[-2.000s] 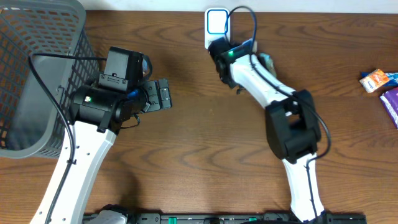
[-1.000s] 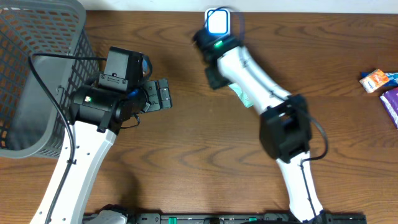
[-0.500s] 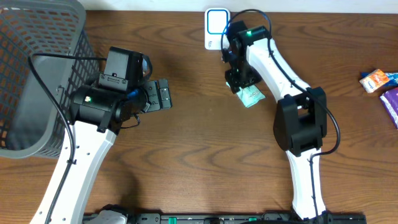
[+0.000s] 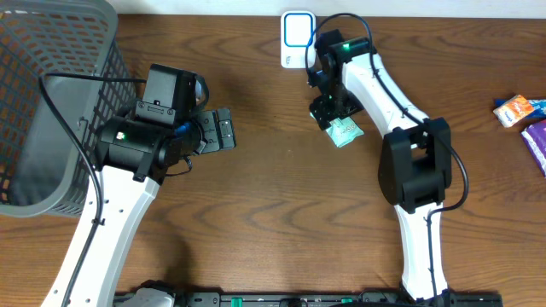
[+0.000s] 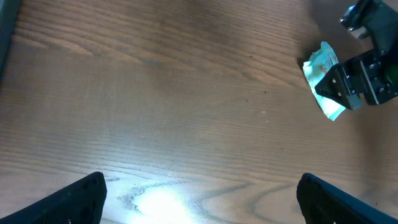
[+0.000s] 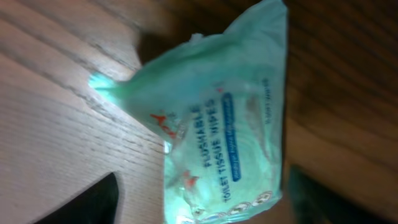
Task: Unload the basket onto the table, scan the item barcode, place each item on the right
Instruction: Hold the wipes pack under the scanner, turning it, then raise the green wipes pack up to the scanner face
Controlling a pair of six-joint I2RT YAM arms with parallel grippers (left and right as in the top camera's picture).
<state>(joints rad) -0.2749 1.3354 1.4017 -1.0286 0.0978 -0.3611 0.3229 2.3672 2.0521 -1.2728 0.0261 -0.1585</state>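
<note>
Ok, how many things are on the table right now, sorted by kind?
Baskets: 1, the grey basket
Scanners: 1, the white scanner
Packets: 4, the green wipes packet, the orange packet, the blue packet, the purple packet
Total: 6

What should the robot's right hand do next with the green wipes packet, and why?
Probably close the right gripper on the packet. Its jaws stand open on either side of the flushable wipes packet, which lies flat on the wooden table near the scanner, so nothing is held.
</note>
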